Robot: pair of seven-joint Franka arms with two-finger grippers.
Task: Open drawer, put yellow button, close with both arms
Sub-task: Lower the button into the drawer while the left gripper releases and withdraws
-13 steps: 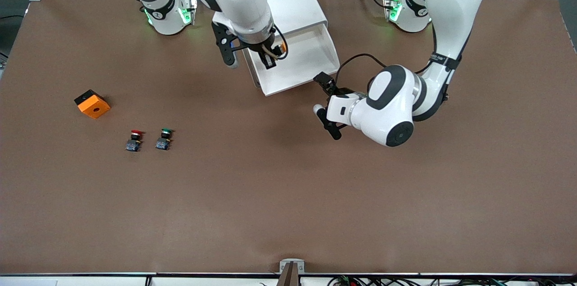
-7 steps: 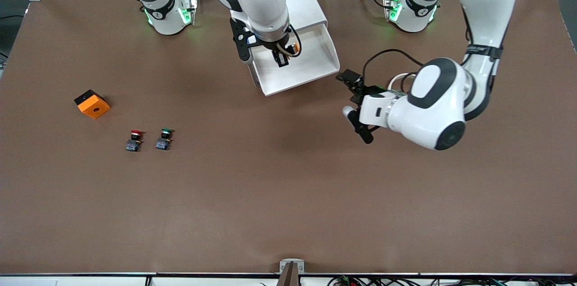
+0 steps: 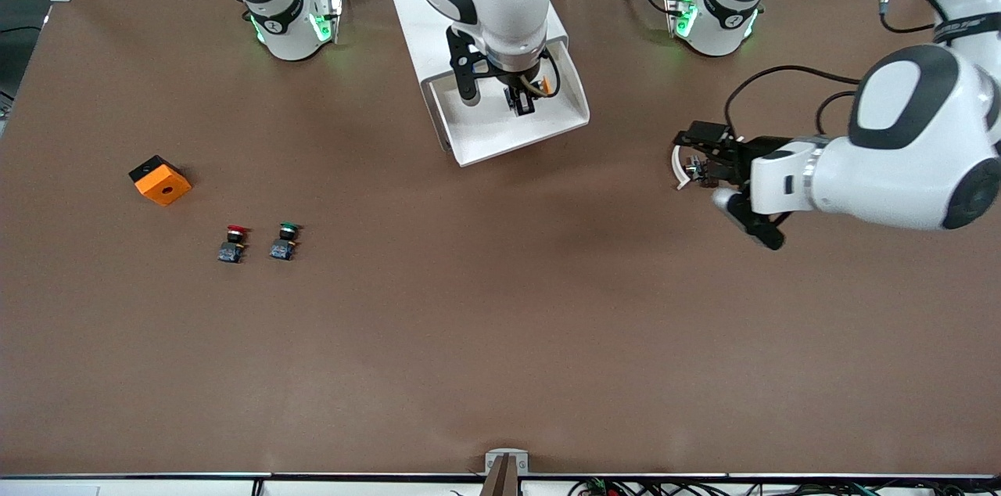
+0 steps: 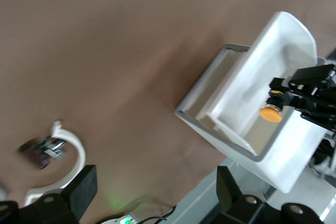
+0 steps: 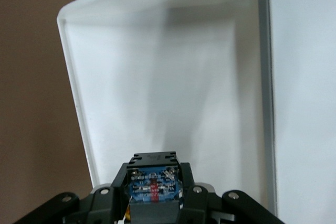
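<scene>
Brown table (image 3: 500, 339) under everything I see. Toward the right arm's end, an orange block (image 3: 160, 181) with a black side and a small hole in its top face. Nearer my front camera than the block, two small push buttons stand side by side, apart: red-capped button (image 3: 233, 242) and green-capped button (image 3: 285, 240), the green one closer to table centre. Grey clamp (image 3: 506, 472) at the table's near edge.

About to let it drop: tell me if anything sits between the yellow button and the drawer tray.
Nothing visible. The right hand holds the yellow button over the open drawer, whose white floor below looks bare. The left hand is off over the table toward its own end.
</scene>
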